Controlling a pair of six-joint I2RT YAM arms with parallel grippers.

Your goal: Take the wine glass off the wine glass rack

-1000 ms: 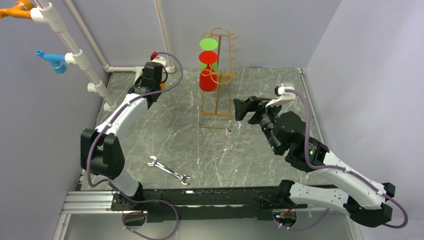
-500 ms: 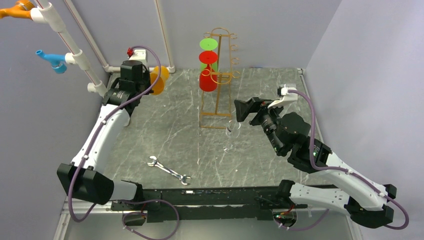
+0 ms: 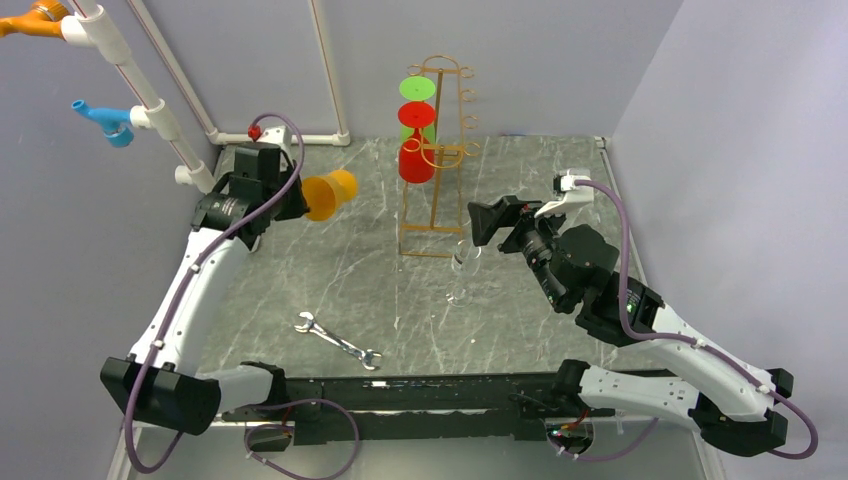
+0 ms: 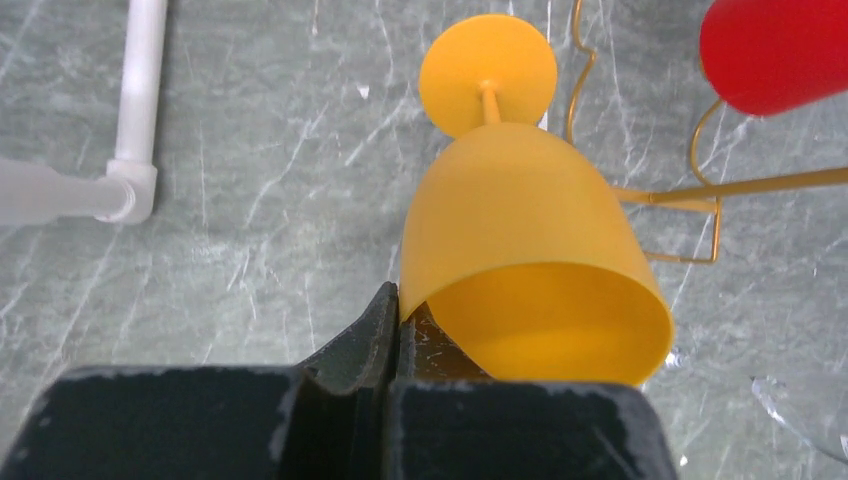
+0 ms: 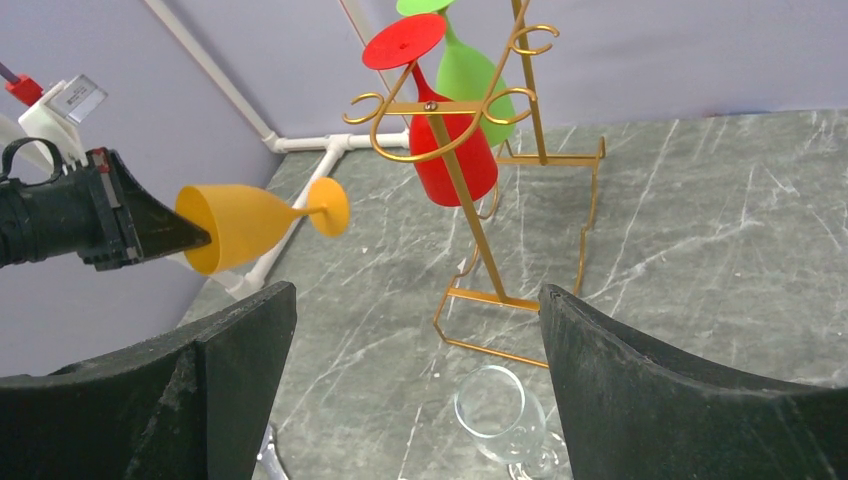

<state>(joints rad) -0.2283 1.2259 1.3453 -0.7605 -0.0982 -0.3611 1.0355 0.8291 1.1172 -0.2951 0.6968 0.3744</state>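
Note:
The gold wire wine glass rack stands at the back middle, with a red glass and a green glass hanging on it upside down. My left gripper is shut on the rim of an orange wine glass, held on its side in the air left of the rack, foot pointing right. In the left wrist view the jaws pinch the orange glass at its rim. My right gripper is open and empty, above a clear glass standing in front of the rack.
A wrench lies on the marble table at the front left. A white pipe frame with blue and orange fittings runs along the left wall. The clear glass stands by the rack's base.
My left arm has risen a little and pulled back from the far corner, bringing the orange glass into view and tipping it onto its side. The right arm has barely moved.

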